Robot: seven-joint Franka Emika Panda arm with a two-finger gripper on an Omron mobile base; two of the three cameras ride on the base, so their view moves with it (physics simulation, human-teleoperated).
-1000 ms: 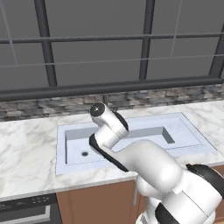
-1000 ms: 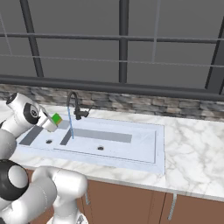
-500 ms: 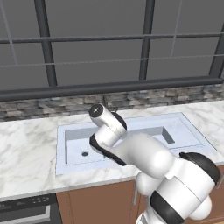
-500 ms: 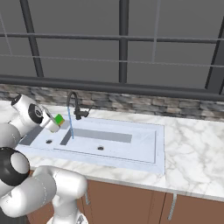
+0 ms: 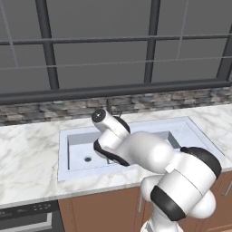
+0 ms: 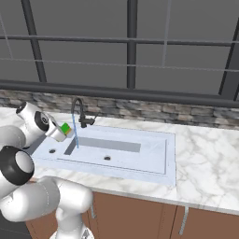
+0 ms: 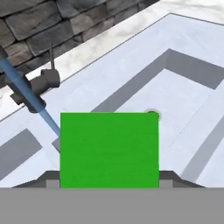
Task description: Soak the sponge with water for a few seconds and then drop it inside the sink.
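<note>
Sponge is clamped in the gripper, held above the sink, just beside the water. Contact w/ stream is prob. not yet made; soaking & drop into sink remain.

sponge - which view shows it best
The hand view: the sponge fills the foreground as a big green face, held in the shut hand over the sink. The right base view shows it as a small green block beside the water. In the left base view the arm hides it.
</note>
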